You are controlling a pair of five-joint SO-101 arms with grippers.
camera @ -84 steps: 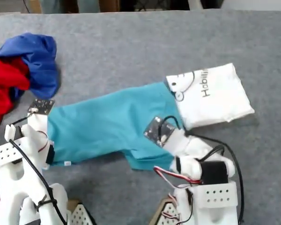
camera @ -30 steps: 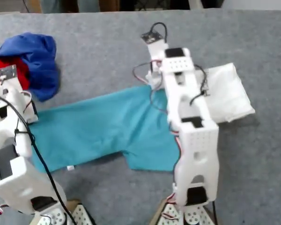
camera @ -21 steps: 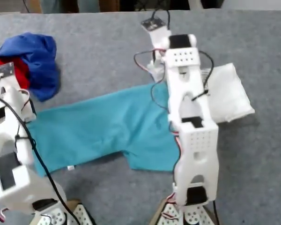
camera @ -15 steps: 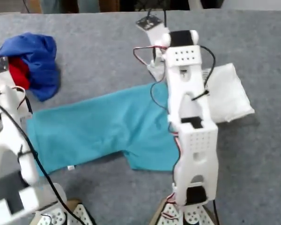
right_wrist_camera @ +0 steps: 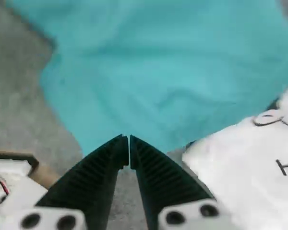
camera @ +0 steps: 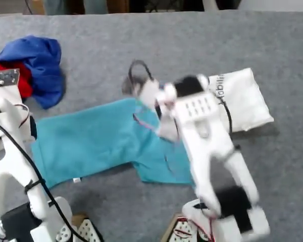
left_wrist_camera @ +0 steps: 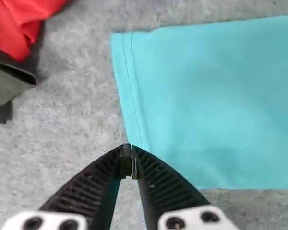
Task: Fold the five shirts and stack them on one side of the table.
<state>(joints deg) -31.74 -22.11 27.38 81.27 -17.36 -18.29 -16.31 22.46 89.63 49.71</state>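
**Two robot arms with shut end effectors at a teal shirt on a grey tabletop**

The left arm (camera: 10, 151) rises from the near left corner and leans toward the far side. Its wrist is just beyond the left end of the teal shirt (camera: 106, 141). The left end effector (left_wrist_camera: 130, 162) has its black ribbed fingers pressed tip to tip with nothing between them. It hangs over bare grey tabletop (camera: 141, 45), just beside the shirt's stitched hem.

The right arm (camera: 202, 131) stretches from the near right, angled far and left across the right part of the teal shirt. The right end effector (right_wrist_camera: 128, 143) is also closed tip to tip and holds nothing. It hangs above the teal shirt's edge.

The teal shirt lies spread flat across the middle of the tabletop, one sleeve pointing to the near side. A folded white shirt (camera: 242, 101) lies just beside its right end. At the far left, a crumpled blue shirt (camera: 38, 65) sits against a crumpled red shirt (camera: 22, 88).
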